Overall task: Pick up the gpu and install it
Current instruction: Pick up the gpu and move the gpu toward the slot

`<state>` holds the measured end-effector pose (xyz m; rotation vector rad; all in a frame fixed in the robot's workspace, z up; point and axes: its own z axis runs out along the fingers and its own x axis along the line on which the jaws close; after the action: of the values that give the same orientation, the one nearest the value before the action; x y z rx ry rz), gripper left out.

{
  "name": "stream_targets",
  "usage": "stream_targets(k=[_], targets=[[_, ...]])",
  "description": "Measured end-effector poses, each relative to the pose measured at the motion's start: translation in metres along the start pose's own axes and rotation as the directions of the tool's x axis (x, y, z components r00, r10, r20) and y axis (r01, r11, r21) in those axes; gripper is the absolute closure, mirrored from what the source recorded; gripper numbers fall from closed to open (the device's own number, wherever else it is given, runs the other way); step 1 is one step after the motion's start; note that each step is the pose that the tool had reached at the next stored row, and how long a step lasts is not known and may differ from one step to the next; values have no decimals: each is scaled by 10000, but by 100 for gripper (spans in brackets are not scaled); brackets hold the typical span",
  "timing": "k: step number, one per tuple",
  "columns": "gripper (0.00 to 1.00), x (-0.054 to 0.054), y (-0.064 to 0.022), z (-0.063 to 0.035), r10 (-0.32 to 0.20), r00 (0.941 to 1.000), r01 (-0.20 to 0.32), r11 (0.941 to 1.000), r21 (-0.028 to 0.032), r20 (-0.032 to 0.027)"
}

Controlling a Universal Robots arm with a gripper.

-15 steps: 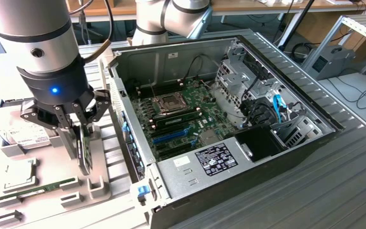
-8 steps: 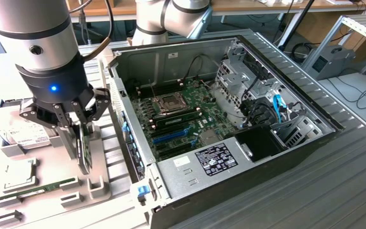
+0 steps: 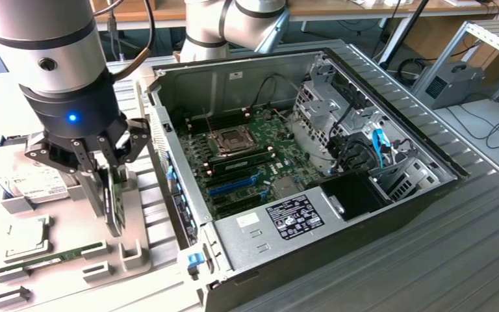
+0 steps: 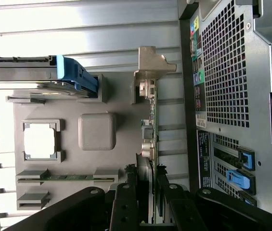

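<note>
over the parts tray (image 3: 148, 222), beside the open computer case (image 3: 232, 247), my gripper (image 3: 109, 185) stands about half closed, jaws clamped on the gpu (image 3: 116, 218), which hangs on edge, clear of its holder. my judgement: carry it to the case, card vertical.
</note>
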<state>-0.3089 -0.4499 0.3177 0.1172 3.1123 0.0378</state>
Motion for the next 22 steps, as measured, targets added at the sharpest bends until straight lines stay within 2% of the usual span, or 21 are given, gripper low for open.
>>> stream_targets(k=[22], targets=[[74,-2,2,-62,0,10000,0,10000,0,0]])
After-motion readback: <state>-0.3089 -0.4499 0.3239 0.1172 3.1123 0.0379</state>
